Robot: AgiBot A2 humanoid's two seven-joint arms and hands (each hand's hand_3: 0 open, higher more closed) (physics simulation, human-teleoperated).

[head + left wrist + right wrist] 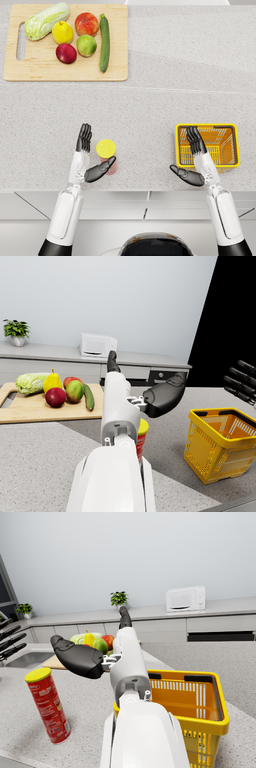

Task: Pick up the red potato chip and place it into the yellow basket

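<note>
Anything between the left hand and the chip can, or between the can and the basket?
Nothing visible. The left hand is open right beside the chip can, thumb at its side. The counter between the can and the yellow basket is bare; only the right hand hovers at the basket's near edge.

No text, brand or number can be read anywhere. The red potato chip can [48, 705] carries small pale markings on its side, too blurred to make out. The microwave [185, 599] shows no legible label.
</note>
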